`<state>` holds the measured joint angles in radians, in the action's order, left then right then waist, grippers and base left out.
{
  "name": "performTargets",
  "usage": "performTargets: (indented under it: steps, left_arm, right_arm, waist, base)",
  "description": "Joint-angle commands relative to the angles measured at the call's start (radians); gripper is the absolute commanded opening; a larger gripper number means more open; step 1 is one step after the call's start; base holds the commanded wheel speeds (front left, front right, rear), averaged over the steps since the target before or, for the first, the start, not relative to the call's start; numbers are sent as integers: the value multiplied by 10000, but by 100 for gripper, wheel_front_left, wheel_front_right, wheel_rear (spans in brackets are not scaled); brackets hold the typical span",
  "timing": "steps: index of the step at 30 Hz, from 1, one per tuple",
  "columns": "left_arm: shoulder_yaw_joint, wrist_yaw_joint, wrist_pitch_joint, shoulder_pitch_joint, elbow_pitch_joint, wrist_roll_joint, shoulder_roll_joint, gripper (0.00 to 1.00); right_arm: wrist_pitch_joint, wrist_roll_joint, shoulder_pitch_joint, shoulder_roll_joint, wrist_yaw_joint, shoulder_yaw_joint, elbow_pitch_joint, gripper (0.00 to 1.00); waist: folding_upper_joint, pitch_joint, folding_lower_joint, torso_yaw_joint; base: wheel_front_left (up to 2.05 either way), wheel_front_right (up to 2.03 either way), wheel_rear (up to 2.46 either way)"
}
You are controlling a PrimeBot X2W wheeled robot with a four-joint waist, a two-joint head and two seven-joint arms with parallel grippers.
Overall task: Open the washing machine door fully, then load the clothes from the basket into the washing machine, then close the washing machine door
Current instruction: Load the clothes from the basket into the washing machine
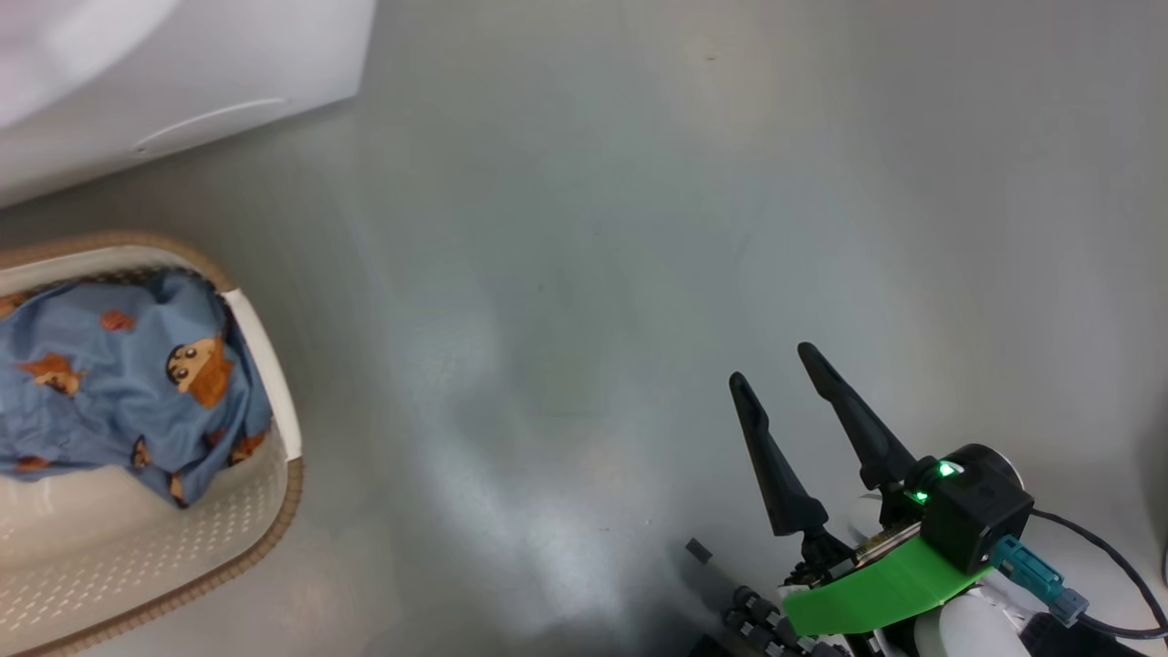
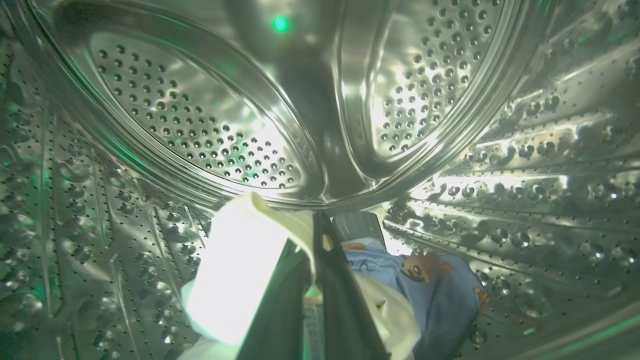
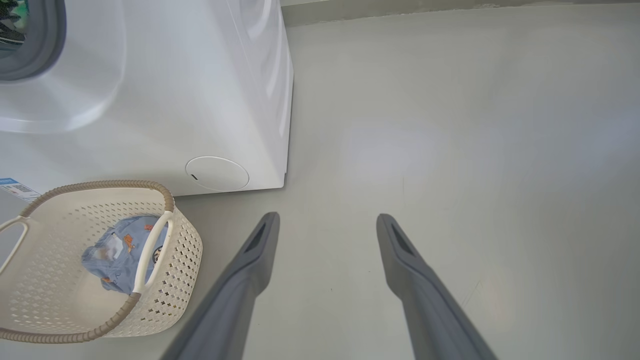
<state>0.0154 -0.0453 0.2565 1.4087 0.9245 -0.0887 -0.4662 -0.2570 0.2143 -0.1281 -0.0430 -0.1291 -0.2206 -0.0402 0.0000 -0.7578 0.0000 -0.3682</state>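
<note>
Inside the washing machine's steel drum point(image 2: 200, 125), my left gripper point(image 2: 320, 222) is shut, and a pale cream cloth point(image 2: 235, 280) hangs pinched between its dark fingers point(image 2: 342, 305). A light-blue printed garment point(image 2: 440, 290) lies on the drum wall just to the right of them. The basket point(image 1: 290, 493) stands at the left with more blue printed clothes point(image 1: 119, 383) in it. My right gripper point(image 1: 774, 363) is open and empty over bare floor, well to the right of the basket point(image 3: 185, 250). The washing machine point(image 3: 175, 100) is white. The door is out of view.
Grey floor point(image 1: 593, 228) spreads to the right of the washing machine point(image 1: 182, 73) and the basket. The machine's grey rubber seal point(image 3: 45, 45) is at the far upper left of the right wrist view. A round service flap point(image 3: 216, 173) sits low on its front.
</note>
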Motion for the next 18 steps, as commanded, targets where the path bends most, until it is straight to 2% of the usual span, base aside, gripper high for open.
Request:
performTargets:
  steps: [1, 10, 12, 14, 16, 18]
  left_arm:
    - [47, 32, 49, -105, -26, 134, -556, 0]
    - [718, 171, -695, 728, 1278, 487, -394, 0]
    - [799, 121, -906, 872, 1468, 502, -279, 20]
    - [866, 100, -985, 988, 1564, 497, -169, 48]
    - [922, 84, -1043, 1082, 1645, 479, -64, 100]
    - [966, 61, -1043, 1142, 1707, 460, 9, 100]
  right_arm:
    - [-48, -95, 274, -72, -16, -262, -143, 100]
    - [-48, -49, 430, -72, -16, -175, -128, 100]
    - [-48, -28, 415, -72, -16, -152, -141, 100]
    - [-48, -8, 384, -72, -16, -148, -142, 100]
    - [-48, 2, 353, -72, -16, -132, -133, 100]
    - [-48, 14, 315, -72, -16, -139, -122, 100]
  waist:
    - [0, 29, 0, -129]
    - [0, 17, 0, -198]
    - [0, 47, 0, -149]
    - [0, 73, 0, -94]
    - [0, 99, 0, -35]
    - [0, 134, 0, 7]
  base:
    - [0, 0, 0]
    - [0, 0, 0]
    - [0, 0, 0]
    - [0, 0, 0]
    - [0, 0, 0]
    - [0, 0, 0]
